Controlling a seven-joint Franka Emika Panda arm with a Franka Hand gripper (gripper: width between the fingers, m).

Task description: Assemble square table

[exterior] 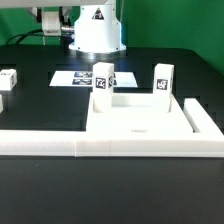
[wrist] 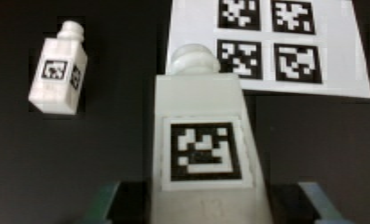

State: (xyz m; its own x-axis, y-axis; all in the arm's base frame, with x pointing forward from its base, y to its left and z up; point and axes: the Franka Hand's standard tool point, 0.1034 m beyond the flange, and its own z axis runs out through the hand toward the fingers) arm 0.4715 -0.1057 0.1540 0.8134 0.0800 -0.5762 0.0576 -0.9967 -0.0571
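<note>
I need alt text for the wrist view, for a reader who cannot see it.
A white table leg with a black-white tag fills the middle, between the two dark fingers of the hand; whether they grip it is unclear. A second leg lies apart on the black table, and the marker board shows four tags.

No legible words or numbers; only black-white tags on the legs (exterior: 163, 80) and the marker board (wrist: 271, 45).
</note>
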